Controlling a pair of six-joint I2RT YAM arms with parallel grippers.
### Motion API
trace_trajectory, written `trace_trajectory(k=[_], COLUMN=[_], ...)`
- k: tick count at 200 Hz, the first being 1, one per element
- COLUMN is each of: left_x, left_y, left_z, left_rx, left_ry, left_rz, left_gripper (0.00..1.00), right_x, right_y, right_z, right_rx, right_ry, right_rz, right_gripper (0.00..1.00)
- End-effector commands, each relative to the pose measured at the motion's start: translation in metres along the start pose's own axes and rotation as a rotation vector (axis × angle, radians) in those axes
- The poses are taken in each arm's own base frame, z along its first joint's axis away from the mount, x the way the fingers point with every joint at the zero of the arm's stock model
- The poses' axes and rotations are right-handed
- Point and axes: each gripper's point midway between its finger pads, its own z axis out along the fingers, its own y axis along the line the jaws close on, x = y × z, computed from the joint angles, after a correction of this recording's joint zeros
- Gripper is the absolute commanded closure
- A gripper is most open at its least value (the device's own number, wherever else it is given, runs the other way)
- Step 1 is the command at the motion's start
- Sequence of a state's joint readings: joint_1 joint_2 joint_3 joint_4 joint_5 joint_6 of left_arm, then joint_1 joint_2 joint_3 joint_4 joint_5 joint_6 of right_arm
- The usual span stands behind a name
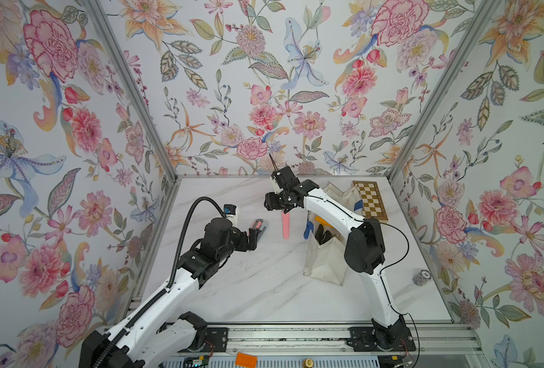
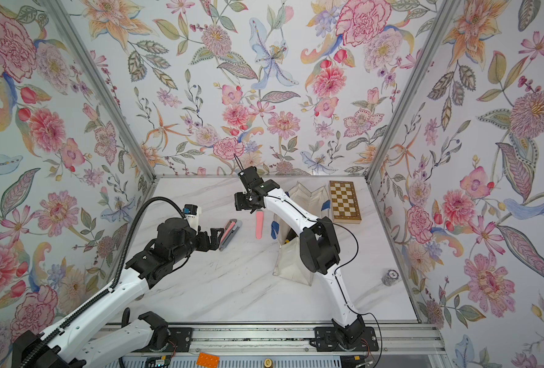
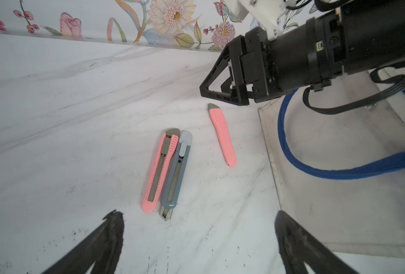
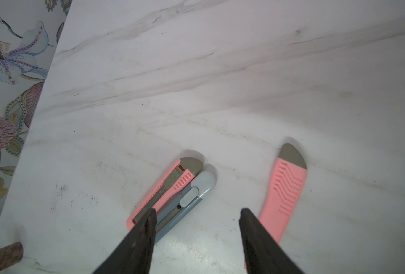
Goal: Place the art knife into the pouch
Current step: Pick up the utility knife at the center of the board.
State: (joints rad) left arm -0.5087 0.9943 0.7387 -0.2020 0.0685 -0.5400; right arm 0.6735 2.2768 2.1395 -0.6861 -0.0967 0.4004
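Three art knives lie on the marble table. A pink art knife [image 3: 160,170] and a blue-grey one [image 3: 176,170] lie side by side. A second pink art knife [image 1: 285,225] lies alone, nearer the pouch [image 1: 324,261], a white canvas bag with blue straps. My left gripper [image 3: 197,214] is open just short of the pair. My right gripper [image 4: 197,211] hovers open over bare table, with the lone pink knife [image 4: 284,197] outside one finger and the pair [image 4: 173,189] by the other.
A brown-and-cream chessboard [image 1: 370,200] lies at the back right, beside the pouch. A small patterned roll [image 1: 422,276] stands near the right wall. Floral walls close in the table on three sides. The right arm reaches across above the pouch.
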Motion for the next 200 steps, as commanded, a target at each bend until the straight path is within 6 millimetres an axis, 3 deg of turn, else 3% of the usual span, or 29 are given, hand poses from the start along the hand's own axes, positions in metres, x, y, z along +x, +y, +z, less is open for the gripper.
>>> trace_trajectory(k=[1,5,8,13,59,120,200], left_x=[0.005,0.005,0.005,0.005,0.004,0.005,0.010], left_y=[-0.002,-0.002,-0.002,-0.002,-0.001,0.000,0.000], left_z=[0.007,0.007,0.008,0.008,0.015,0.026,0.035], left_rx=[0.027,0.029,0.030,0.028,0.018,0.006,0.001], left_ry=[0.007,0.007,0.008,0.007,0.012,0.035,0.062], left_rz=[-0.023,-0.022,-0.022,-0.021,-0.017,-0.007,-0.002], left_gripper=[0.01,0.01,0.01,0.01,0.01,0.01,0.01], right_x=[0.000,0.002,-0.003,-0.002,0.011,0.026,0.044], right_y=[-0.014,-0.015,-0.030,-0.037,-0.075,-0.099,-0.108], right_z=[0.005,0.007,0.007,0.008,0.023,0.040,0.064], right_rx=[0.024,0.025,0.041,0.052,0.114,0.169,0.167], right_ry=[0.013,0.017,0.013,0.016,0.060,0.100,0.156], right_rz=[0.049,0.049,0.069,0.077,0.117,0.126,0.134], right_gripper=[0.43,0.44,0.44,0.46,0.52,0.53,0.58])
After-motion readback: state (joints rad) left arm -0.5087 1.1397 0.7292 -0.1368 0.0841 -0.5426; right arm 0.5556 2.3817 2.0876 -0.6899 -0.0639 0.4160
